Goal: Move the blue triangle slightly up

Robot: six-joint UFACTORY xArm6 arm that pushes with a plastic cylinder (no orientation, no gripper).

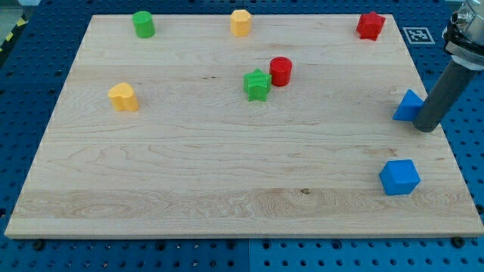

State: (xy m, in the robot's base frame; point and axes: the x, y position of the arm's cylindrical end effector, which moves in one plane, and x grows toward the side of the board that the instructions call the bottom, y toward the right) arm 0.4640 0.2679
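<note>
- The blue triangle (409, 105) lies near the board's (227, 151) right edge, about midway up the view, well apart from most other blocks
- My tip (426, 128) sits just right of the triangle, touching or nearly touching its right side; the rod covers part of that side, so I cannot tell if there is real contact
- The tip's very end rests a little lower in the view than the triangle's middle, which I judge a sensible place to start from: a push from below and beside would send the block toward the view's top
- The rod has no jaws and grasps nothing; it can only shove, and right now it carries nothing
- Being so close to the edge, the triangle has little room on its right, so a sideways nudge could tip it off the board; I judge the push should go mostly upward
- A blue cube (398, 177) sits below the triangle, well apart, clear of the likely path
- A red star (370, 25) stands at the top right corner, far enough that a slight move should not reach it
- Elsewhere: a red cylinder (280, 71) beside a green star (257, 84) near the centre, a green cylinder (144, 23) and a yellow block (240, 22) along the top, another yellow block (122, 97) at left
</note>
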